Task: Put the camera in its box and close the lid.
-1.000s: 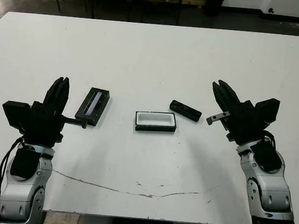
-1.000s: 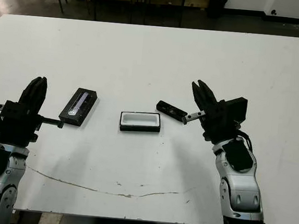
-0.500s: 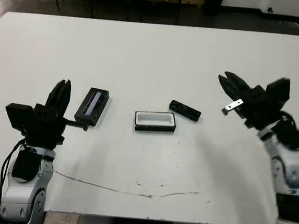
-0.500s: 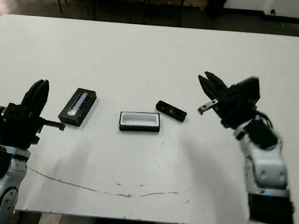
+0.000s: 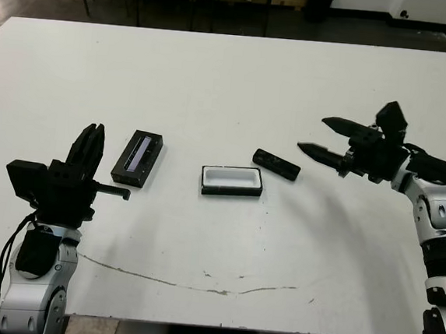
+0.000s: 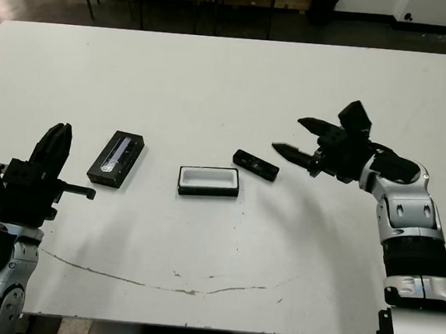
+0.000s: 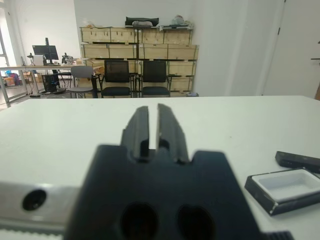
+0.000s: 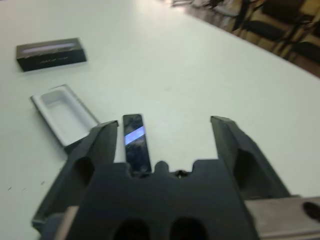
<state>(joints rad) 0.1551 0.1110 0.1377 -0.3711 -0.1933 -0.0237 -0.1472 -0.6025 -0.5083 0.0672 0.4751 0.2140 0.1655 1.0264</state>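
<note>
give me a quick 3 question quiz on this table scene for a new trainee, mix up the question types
1. True or false: the camera already lies inside the box.
2. Multiple choice: which thing lies nearest the left gripper? A) the lid B) the box C) the camera
3. Fill in: the right gripper is ____, with its fingers pointed toward the camera.

Key
1. False. The camera lies on the table just beside the box, on the right gripper's side, and the box's white interior holds nothing.
2. A. The lid lies beside the left gripper, apart from the box.
3. Open. Its fingers are spread wide and hold nothing.
</note>
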